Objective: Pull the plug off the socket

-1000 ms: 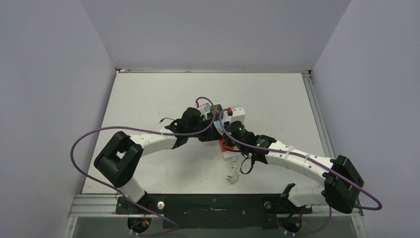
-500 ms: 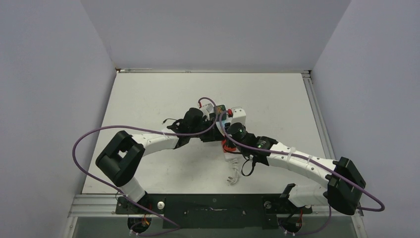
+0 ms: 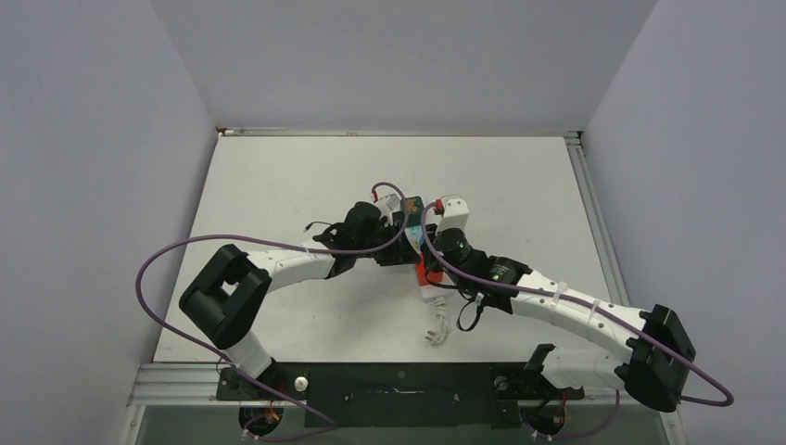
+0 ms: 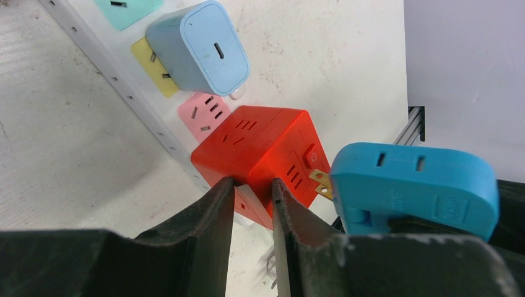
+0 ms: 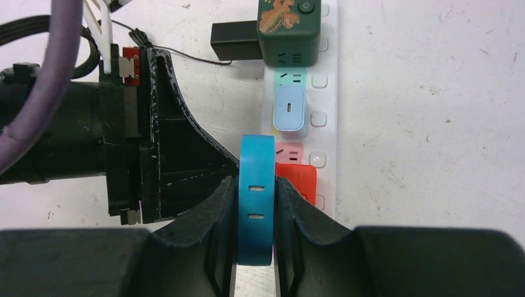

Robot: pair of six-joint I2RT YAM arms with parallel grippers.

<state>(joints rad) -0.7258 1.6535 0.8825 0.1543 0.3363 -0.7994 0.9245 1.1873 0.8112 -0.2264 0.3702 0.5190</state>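
The right claw (image 5: 255, 185) is clamped on the plug (image 5: 255, 154), a smooth blue plastic slab with rounded ends and two narrow slots along its edge, with one rough black finger on each flat side. The plug's brass prongs (image 4: 320, 179) show bare between it and the cube (image 4: 260, 139), a glossy red block with softened edges, slotted faces and a small push button; whether the prong tips sit inside the cube I cannot tell. The left claw (image 4: 251, 185) is closed to a narrow gap, with the cube's lower corner pinched in it. The cube sits on the strip (image 5: 328, 93), a long white bar with pastel outlets and small round buttons. The strip lies near the middle of the matte, scuffed table (image 3: 278, 176), its cord end toward the near edge. Farther along the strip stand a pale blue rounded charger (image 5: 289, 108) and a dark green block (image 5: 289, 31)
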